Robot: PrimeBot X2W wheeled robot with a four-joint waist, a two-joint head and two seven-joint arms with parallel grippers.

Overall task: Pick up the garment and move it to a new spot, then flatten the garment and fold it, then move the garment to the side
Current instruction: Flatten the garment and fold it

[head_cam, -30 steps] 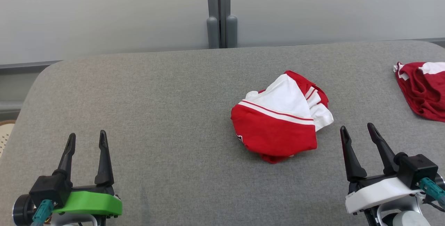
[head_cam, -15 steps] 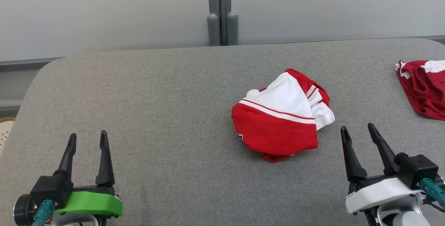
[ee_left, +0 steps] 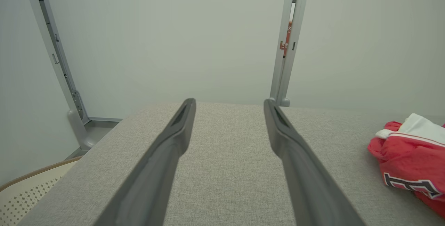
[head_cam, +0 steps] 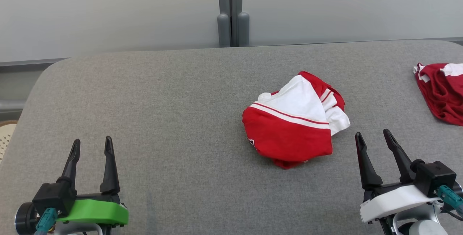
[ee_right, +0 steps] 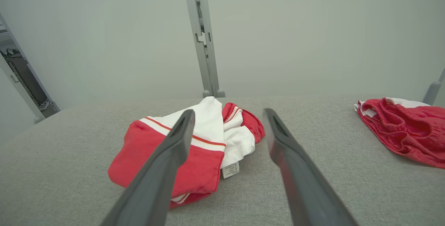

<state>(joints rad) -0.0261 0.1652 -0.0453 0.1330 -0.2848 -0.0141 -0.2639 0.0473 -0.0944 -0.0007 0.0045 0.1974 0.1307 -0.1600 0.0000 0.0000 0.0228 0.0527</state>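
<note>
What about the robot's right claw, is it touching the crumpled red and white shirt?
Apart. In the head view a strip of bare grey padded table shows between the open right gripper and the crumpled red and white shirt.

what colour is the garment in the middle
The garment is red and white, with a thin red stripe; best in the head view.

A wide table (head_cam: 144,94) covered in grey woven cloth, its corners rounded, stands against a pale wall (head_cam: 108,11) of smooth panels. A grey metal post (head_cam: 233,7) rises where two panels meet, behind the far edge. The light is soft and even, and a cream dotted surface (ee_left: 21,201) lies off the table's left corner.
</note>
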